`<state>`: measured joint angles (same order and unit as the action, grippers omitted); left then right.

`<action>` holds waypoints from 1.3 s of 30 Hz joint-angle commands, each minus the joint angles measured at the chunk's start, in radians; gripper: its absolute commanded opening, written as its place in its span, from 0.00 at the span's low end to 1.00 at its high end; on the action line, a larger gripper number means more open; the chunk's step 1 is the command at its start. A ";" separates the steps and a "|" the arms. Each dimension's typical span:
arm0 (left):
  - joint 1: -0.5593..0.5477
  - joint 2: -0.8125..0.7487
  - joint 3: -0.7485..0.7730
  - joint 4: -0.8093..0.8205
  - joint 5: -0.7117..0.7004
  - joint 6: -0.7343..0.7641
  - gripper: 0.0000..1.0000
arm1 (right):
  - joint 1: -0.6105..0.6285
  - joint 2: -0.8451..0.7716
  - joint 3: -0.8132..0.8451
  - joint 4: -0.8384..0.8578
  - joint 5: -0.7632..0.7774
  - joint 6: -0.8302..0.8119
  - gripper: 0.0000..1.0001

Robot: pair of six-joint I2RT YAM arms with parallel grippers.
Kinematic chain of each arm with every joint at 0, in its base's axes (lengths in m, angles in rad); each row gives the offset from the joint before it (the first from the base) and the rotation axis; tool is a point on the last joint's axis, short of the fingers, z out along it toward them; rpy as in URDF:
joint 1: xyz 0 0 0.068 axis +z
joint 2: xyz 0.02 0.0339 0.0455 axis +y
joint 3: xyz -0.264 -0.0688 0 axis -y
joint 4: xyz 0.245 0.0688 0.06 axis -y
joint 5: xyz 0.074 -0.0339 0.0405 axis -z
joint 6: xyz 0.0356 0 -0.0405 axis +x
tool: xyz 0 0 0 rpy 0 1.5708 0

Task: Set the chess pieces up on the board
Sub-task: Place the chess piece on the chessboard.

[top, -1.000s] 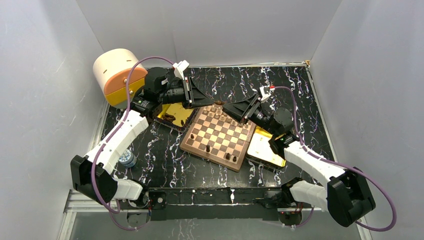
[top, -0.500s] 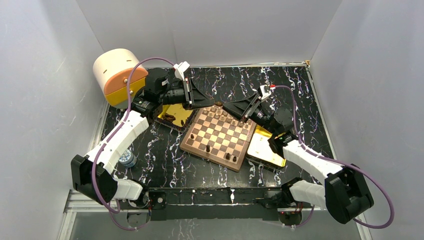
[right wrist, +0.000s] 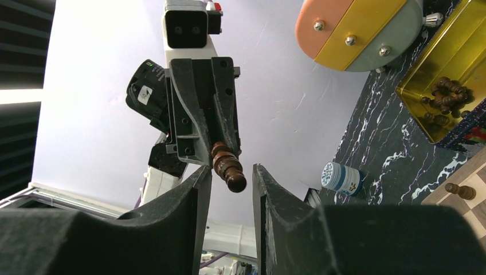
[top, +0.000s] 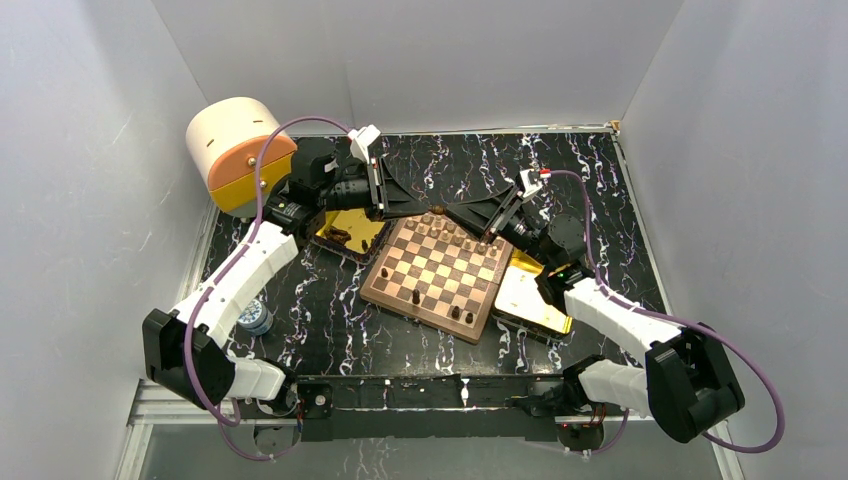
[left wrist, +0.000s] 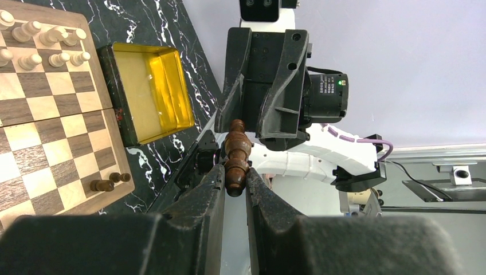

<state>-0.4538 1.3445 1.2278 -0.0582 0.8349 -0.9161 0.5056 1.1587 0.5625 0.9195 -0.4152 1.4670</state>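
One dark piece (left wrist: pixel 236 143) half-hidden in left hand (left wrist: pixel 234 179)

Right gripper (right wrist: pixel 231 172) nearer, narrower around dark piece (right wrist: pixel 223 157)

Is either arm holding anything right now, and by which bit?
Yes. The left gripper pinches a dark chess piece by one end. Its free end sits between the right gripper's open jaws, which are not gripping it.
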 commanded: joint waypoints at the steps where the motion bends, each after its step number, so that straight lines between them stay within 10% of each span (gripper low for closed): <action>1: 0.000 -0.023 -0.008 0.017 0.032 0.014 0.02 | -0.007 0.001 0.011 0.088 -0.017 0.009 0.38; 17: 0.001 -0.002 0.061 -0.186 -0.067 0.192 0.03 | -0.014 -0.055 -0.009 -0.058 0.002 -0.046 0.21; 39: 0.001 0.052 -0.010 -0.460 -0.618 0.705 0.02 | 0.094 -0.083 0.263 -1.231 0.306 -0.855 0.17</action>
<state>-0.4538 1.4162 1.2587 -0.5041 0.3271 -0.3019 0.5304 1.0412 0.7322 -0.0986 -0.2489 0.7830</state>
